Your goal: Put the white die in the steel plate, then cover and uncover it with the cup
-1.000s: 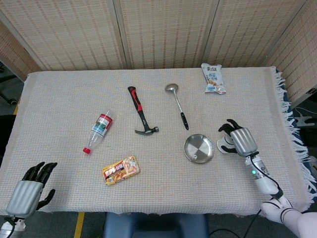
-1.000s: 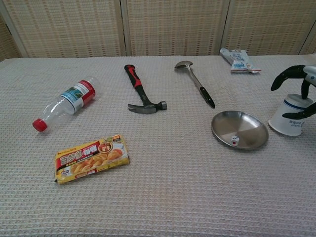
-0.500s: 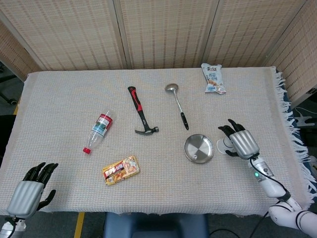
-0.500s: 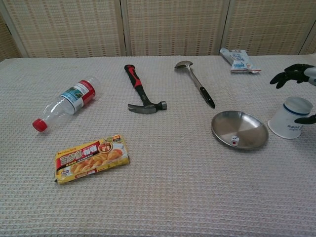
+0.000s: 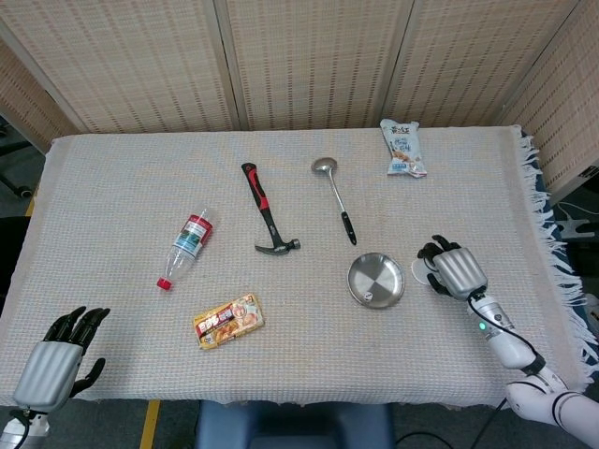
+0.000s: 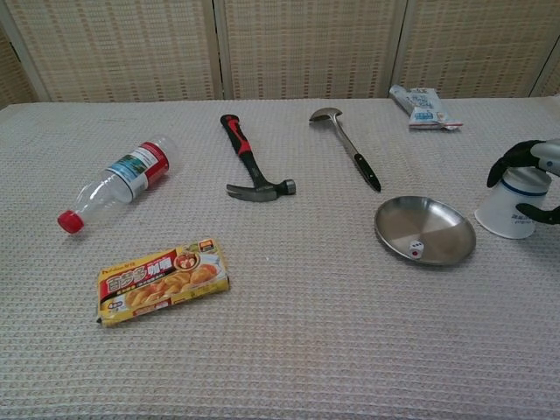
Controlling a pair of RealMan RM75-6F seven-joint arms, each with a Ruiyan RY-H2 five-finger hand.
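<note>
The white die (image 6: 417, 250) lies in the steel plate (image 6: 430, 222), near its front rim. The plate (image 5: 376, 280) sits right of the table's centre. Just to its right a white paper cup (image 6: 506, 210) with a blue band stands upside down on the cloth. My right hand (image 6: 531, 179) is wrapped round the cup, fingers over its far upper side and thumb across its front. From the head view, that hand (image 5: 456, 270) hides most of the cup (image 5: 420, 272). My left hand (image 5: 56, 363) hovers at the table's front left corner, holding nothing, fingers apart.
A hammer (image 5: 267, 213) and a ladle (image 5: 335, 196) lie behind the plate. A plastic bottle (image 5: 187, 243) and a snack box (image 5: 228, 321) lie to the left. A snack packet (image 5: 403, 148) sits at the back right. The table's fringed right edge (image 5: 547, 234) is close to the cup.
My right hand came down and closed round the cup. The cup has stayed where it was. My left hand has not moved.
</note>
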